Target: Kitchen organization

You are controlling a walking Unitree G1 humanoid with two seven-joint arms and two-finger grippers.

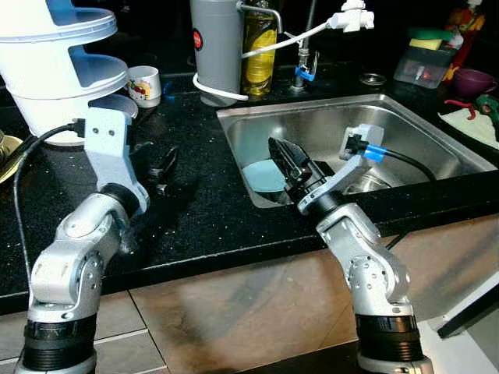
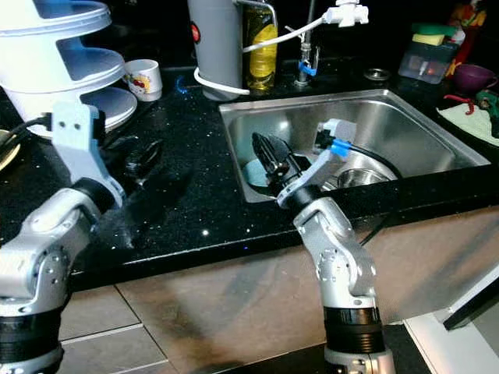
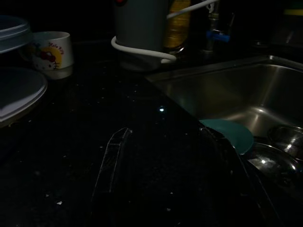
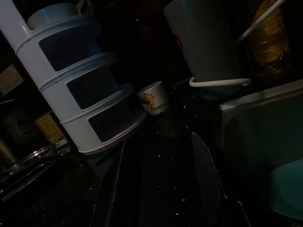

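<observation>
1. Bench (image 1: 203, 210): black speckled stone, with a steel sink (image 1: 413, 136) set into its right half.
2. Left hand (image 1: 162, 170): low over the bench, left of the sink; fingers apart in the left wrist view, nothing between them.
3. Right hand (image 1: 290, 162): reaching over the sink's front left corner, well above the teal plate; fingers apart in the right wrist view, holding nothing.
4. Teal plate (image 1: 265, 176): in the sink at its left wall, partly hidden by the right hand. Judged the likeliest item to be handled next.
5. Steel bowls (image 3: 279, 151): in the sink basin, beside the teal plate.
6. White tiered rack (image 1: 58, 58): back left of the bench, stacked round shelves.
7. Printed cup (image 1: 144, 84): just right of the rack.
8. Grey canister (image 1: 216, 47) and yellow bottle (image 1: 259, 47): behind the sink's left corner, a white hose looped round them.
9. Faucet (image 1: 306, 58): behind the sink.
10. Risks, judged:
   - the plate lies flat near the wall, so fingers may skid off its rim rather than get under it;
   - the plate may knock the steel bowls when lifted;
   - the forearm crosses the sink's front edge and may catch it on the lift;
   - a wide swing toward the rack could topple the cup.
</observation>
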